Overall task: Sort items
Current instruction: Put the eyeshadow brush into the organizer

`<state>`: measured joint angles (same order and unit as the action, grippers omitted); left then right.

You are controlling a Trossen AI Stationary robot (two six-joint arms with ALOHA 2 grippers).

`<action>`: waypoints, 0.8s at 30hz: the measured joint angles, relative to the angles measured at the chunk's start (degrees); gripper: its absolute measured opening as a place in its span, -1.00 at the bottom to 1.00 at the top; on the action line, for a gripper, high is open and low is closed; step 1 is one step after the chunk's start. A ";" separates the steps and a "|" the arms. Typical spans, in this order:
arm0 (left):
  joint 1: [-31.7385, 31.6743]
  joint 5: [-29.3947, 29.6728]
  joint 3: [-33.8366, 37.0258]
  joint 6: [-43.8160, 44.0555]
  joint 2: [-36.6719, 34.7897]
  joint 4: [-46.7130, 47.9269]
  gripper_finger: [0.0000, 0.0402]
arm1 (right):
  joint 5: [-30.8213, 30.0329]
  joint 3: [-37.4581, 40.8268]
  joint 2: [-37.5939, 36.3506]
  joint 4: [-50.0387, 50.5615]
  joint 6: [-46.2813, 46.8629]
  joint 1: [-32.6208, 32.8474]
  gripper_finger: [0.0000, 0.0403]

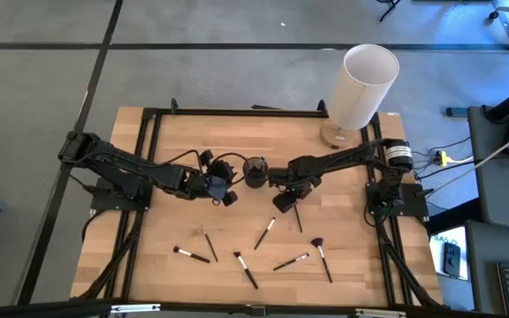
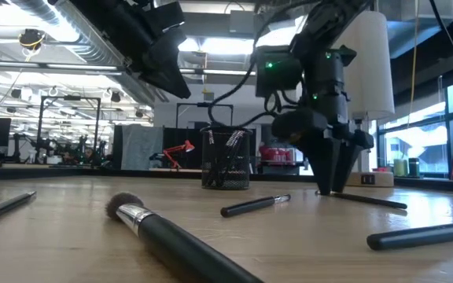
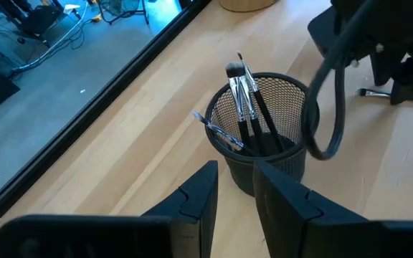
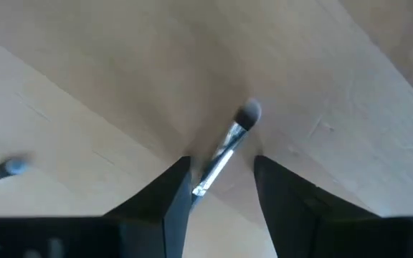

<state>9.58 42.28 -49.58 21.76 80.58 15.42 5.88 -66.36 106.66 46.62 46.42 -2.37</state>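
Seven loose brushes (image 1: pixel 192 255), one cup (image 1: pixel 255 171)

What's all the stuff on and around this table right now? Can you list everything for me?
Thin makeup brushes lying loose: seven, dark handles with pale ferrules, scattered on the front half of the table; one has a fan-shaped reddish-purple head.
Brushes already in the cup: several, dark-handled, standing upright.
Small black mesh cup: one, table centre.
Tall white cylinder: one, on a round wooden base at the back right corner.
Light wooden table: one, black-framed.
Left end effector: black, open, beside the cup.
Right end effector: black, open, down over one brush.
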 joint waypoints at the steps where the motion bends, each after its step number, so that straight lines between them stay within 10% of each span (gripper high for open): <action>1: 0.00 0.00 0.00 0.00 0.00 0.00 -0.57 | 0.09 -0.07 0.84 0.27 -0.02 0.06 -0.23; 24: 0.00 0.00 0.00 0.19 0.00 0.26 -0.57 | -1.58 -0.32 6.07 1.89 -3.39 1.44 -0.91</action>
<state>9.58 42.28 -49.58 21.94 80.58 15.68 4.29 -66.67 112.73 48.52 43.04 -0.93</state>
